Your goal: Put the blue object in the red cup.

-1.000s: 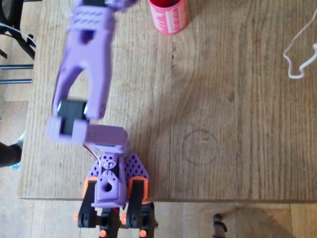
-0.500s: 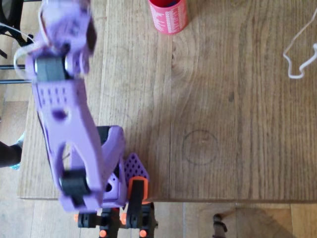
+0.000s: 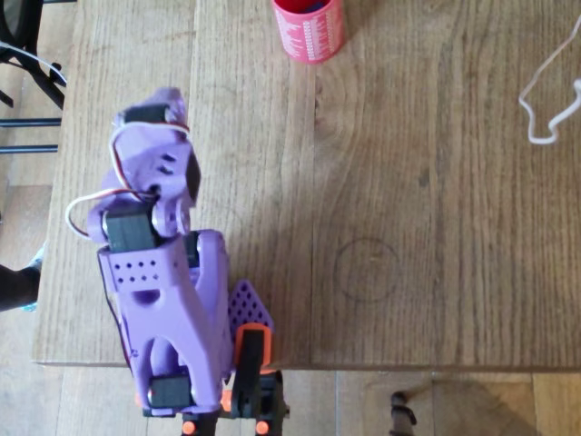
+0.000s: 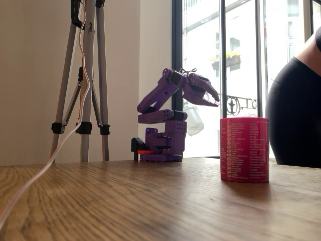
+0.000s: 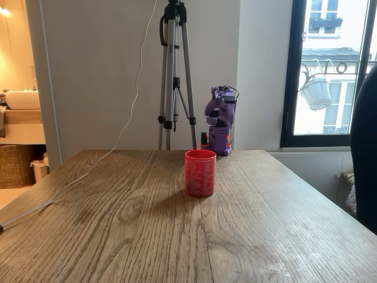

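The red cup [image 3: 309, 34] stands upright at the far edge of the wooden table [image 3: 436, 209] in the overhead view, and it shows in both fixed views [image 4: 244, 149] [image 5: 200, 172]. The blue object is hidden; I see it nowhere on the tabletop, and the inside of the cup cannot be made out. My purple arm is folded back over its base [image 3: 213, 363] at the near edge. The gripper [image 3: 163, 98] [image 4: 215, 102] hangs high above the table, far from the cup, its fingers together with nothing visible between them.
A white cable [image 3: 547, 95] lies at the table's right side in the overhead view. A faint pencil circle [image 3: 366, 270] marks the middle of the wood. A tripod [image 4: 85, 75] [image 5: 175, 71] stands behind the table. A person in black [image 4: 296, 115] is beside the cup.
The arm was stretched out toward the far edge near the cup, swung left, and has now drawn back and folded over its base. The cup has not moved.
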You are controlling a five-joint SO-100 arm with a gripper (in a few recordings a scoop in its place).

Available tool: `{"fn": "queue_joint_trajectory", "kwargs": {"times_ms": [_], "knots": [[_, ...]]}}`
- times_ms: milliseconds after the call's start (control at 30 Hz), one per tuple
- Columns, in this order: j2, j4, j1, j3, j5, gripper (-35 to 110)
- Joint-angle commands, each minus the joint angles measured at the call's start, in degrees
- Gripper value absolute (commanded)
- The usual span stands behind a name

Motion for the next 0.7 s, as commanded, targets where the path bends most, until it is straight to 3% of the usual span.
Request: {"fn": "queue_joint_trajectory", "kwargs": {"times_ms": [0,667], "knots": [[0.62,0.44,0.62,14.06,1.49,1],[0.62,0.44,3.78,14.06,2.81,1]]}}
